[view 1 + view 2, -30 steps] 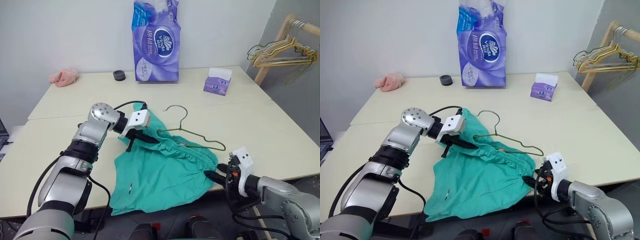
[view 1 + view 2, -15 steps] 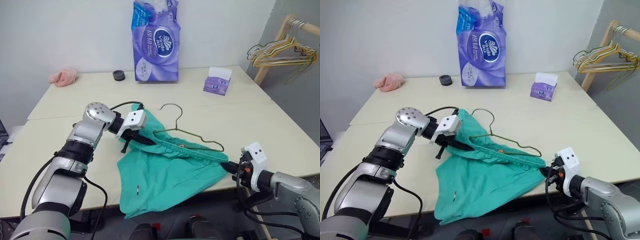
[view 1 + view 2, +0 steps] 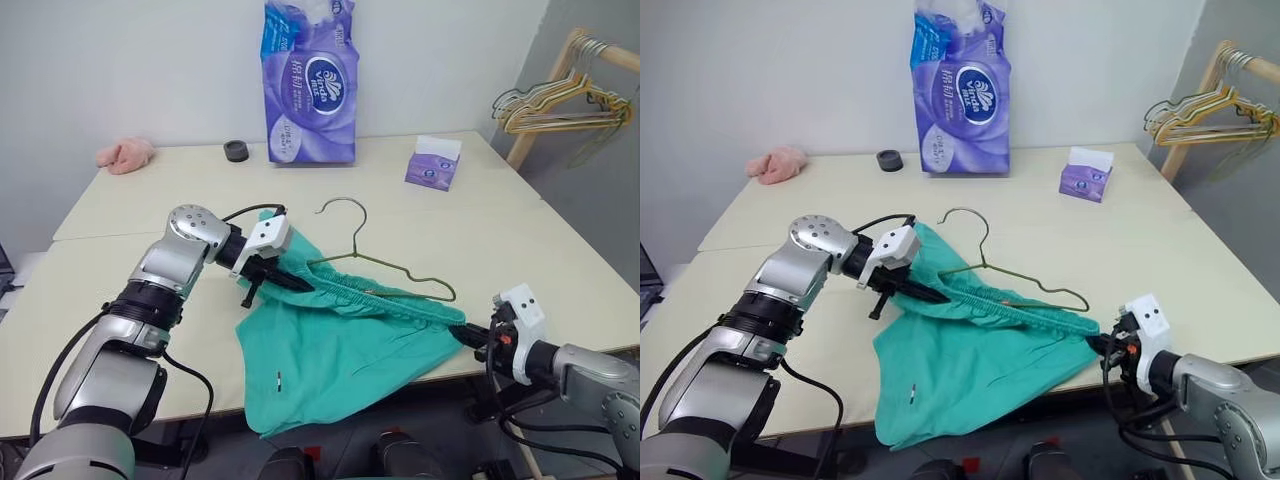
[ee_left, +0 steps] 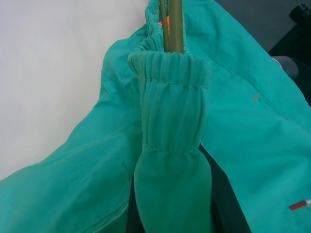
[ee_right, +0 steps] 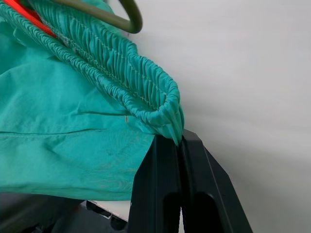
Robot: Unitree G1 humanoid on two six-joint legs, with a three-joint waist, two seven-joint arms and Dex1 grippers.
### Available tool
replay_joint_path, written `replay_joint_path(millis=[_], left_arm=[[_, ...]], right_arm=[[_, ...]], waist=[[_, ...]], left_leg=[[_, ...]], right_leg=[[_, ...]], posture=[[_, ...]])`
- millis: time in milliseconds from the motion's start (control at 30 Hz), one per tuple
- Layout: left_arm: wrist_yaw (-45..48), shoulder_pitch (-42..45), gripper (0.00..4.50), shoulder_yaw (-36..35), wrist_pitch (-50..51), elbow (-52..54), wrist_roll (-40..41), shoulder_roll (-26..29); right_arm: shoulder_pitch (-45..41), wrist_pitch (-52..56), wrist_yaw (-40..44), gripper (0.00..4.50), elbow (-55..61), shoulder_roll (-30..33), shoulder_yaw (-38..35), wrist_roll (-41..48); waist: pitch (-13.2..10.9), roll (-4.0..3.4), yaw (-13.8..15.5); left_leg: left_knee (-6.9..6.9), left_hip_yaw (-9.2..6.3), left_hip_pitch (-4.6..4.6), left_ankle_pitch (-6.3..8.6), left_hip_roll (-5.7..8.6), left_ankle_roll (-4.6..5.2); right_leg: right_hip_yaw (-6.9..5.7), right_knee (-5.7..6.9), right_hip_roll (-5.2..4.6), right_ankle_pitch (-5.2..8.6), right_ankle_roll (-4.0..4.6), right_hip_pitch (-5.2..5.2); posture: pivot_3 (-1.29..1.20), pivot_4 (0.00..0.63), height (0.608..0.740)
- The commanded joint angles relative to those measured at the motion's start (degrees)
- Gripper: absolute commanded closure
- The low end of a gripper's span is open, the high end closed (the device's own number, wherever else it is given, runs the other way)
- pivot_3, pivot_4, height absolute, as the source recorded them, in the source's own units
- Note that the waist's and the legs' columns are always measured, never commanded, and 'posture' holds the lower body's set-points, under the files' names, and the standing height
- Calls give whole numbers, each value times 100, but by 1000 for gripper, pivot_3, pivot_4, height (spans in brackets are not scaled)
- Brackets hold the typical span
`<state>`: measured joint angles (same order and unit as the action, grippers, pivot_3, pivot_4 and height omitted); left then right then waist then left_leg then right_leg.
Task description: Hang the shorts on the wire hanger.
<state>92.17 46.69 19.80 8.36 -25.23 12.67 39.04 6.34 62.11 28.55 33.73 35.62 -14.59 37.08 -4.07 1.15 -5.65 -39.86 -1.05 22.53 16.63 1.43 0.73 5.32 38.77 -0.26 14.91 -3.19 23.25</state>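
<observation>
A pale worktop runs ahead of me to a plain wall, with a wooden rack of spare hangers off to my right. The shorts lie at the near edge, their legs drooping over it, the waistband pulled into a taut line between my hands. My left end effector is clamped shut on the waistband's left end, and my right end effector is pinched shut on the very tip of the right end. The wire hanger lies across the top of the shorts, its bar running along the waistband; in my left wrist view the bar enters the gathered opening.

My right grip holds only a small fold of elastic — more tension could snap it free. Pulling sideways may also drag the hanger out rather than seat it.

As for containers, a tall purple tissue pack and a small tissue box with a sheet sticking up stand at the back; I cannot see further into either.
</observation>
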Motion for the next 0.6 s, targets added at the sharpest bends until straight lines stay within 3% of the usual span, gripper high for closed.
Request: replay_joint_path(millis=[33,367,600], left_arm=[[33,0,4500,-21,61,235,176,256],[33,-34,4500,320,-287,150,41,459],[-80,60,4500,206,-591,-302,-389,234]], right_arm=[[123,-138,-110,4461,-92,109,-296,-135],[75,-198,-98,4461,-221,239,-593,-47],[-117,-115,7,4461,305,517,-504,190]], waist=[[0,0,-1],[0,0,-12],[0,-1,-32]], left_leg=[[0,0,0,0,0,0],[0,-1,0,0,0,0],[0,-2,0,0,0,0]], right_leg=[[0,0,0,0,0,0],[5,-1,0,1,-1,0],[3,-1,2,4,-3,0]], posture=[[-159,40,740],[-166,40,740],[-169,41,740]])
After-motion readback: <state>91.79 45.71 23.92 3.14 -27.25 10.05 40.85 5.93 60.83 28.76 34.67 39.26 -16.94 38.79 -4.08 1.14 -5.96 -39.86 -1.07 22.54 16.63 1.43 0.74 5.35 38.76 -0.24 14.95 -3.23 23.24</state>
